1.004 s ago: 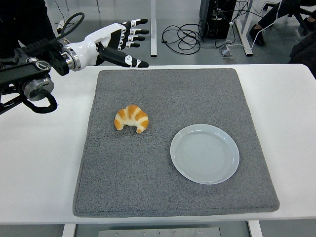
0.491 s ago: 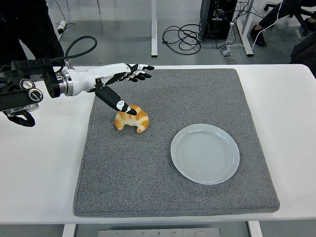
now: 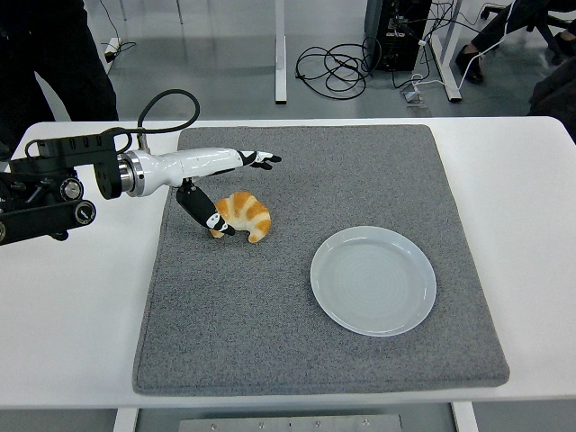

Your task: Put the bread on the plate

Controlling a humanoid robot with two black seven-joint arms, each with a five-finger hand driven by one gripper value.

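Note:
A golden croissant (image 3: pixel 245 214) lies on the grey mat (image 3: pixel 315 342), left of centre. An empty white plate (image 3: pixel 373 280) sits on the mat to its right. My left hand (image 3: pixel 236 189) reaches in low over the croissant. Its fingers (image 3: pixel 261 160) stretch out flat behind the croissant. Its thumb (image 3: pixel 205 213) points down and hovers above the croissant's near left side. The hand is open above the bread, not closed on it. The right arm is out of view.
The mat covers most of the white table (image 3: pixel 72 306). Cables (image 3: pixel 337 63) and desk legs lie on the floor beyond the far edge. A person in dark clothes (image 3: pixel 49 54) stands at the top left.
My left arm has dropped from high above the mat's far left corner to the croissant. The thumb now hovers above the croissant's left side. The croissant stays put.

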